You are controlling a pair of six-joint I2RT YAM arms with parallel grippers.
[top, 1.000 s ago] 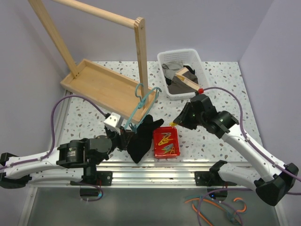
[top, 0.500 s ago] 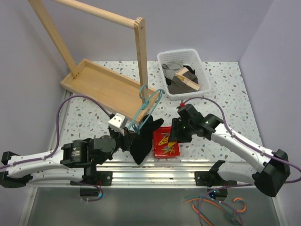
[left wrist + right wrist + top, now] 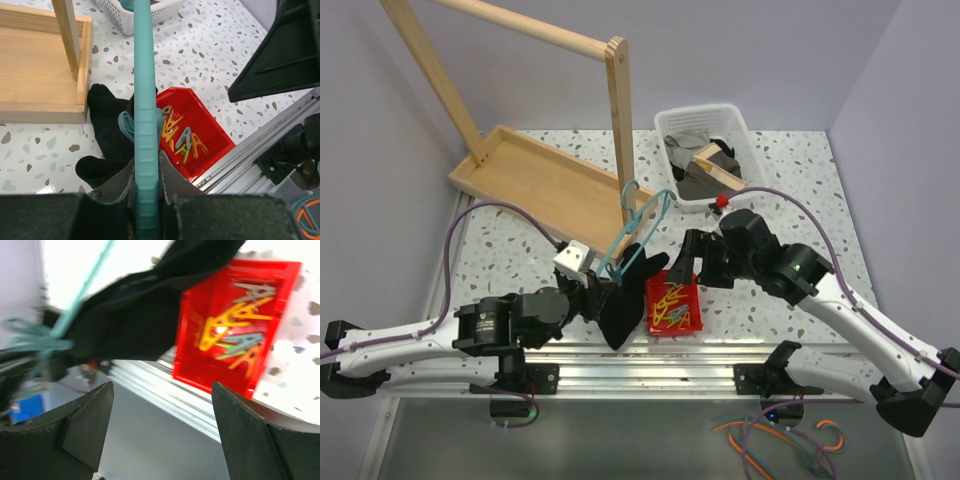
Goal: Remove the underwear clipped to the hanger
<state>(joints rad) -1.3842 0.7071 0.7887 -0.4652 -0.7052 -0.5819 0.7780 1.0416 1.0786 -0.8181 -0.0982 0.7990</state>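
The teal hanger (image 3: 638,222) slants from its hook by the rack post down to my left gripper (image 3: 592,292), which is shut on its lower wire. In the left wrist view the hanger (image 3: 142,75) runs straight up from between the closed fingers of the left gripper (image 3: 146,167). The black underwear (image 3: 625,300) hangs from the hanger above the table beside the red bin. My right gripper (image 3: 685,258) hovers open just right of the underwear's upper corner. In the right wrist view the right gripper (image 3: 162,390) has nothing between its fingers, and the underwear (image 3: 135,315) lies beyond them.
A red bin (image 3: 698,300) holding several coloured clips (image 3: 235,330) sits right of the underwear. The wooden rack (image 3: 550,180) stands at the back left, its post close to the hanger hook. A white basket (image 3: 705,108) of cloths is at the back right.
My right gripper dipped over the red bin, then rose to the left, and its jaws opened wide. The left gripper stayed shut on the hanger, which shifted slightly right.
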